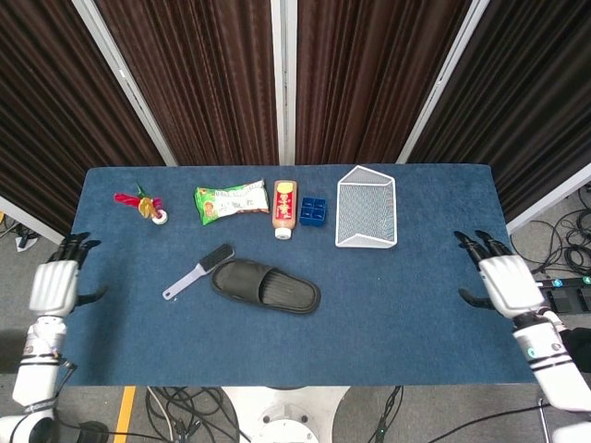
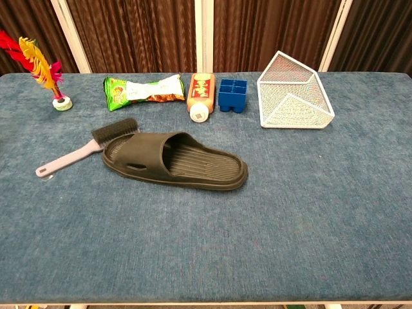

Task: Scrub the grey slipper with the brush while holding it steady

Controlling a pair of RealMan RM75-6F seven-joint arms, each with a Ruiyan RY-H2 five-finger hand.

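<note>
The dark grey slipper lies flat near the middle of the blue table, toe toward the left. A brush with a pale handle and dark bristles lies on the cloth against the slipper's left end; no hand touches it. My left hand hangs off the table's left edge, fingers apart, holding nothing. Off the right edge, my right hand is likewise spread and holds nothing. Neither hand shows in the chest view.
Along the back stand a feathered shuttlecock, a green snack bag, an orange bottle, a blue block tray and a white wire basket.
</note>
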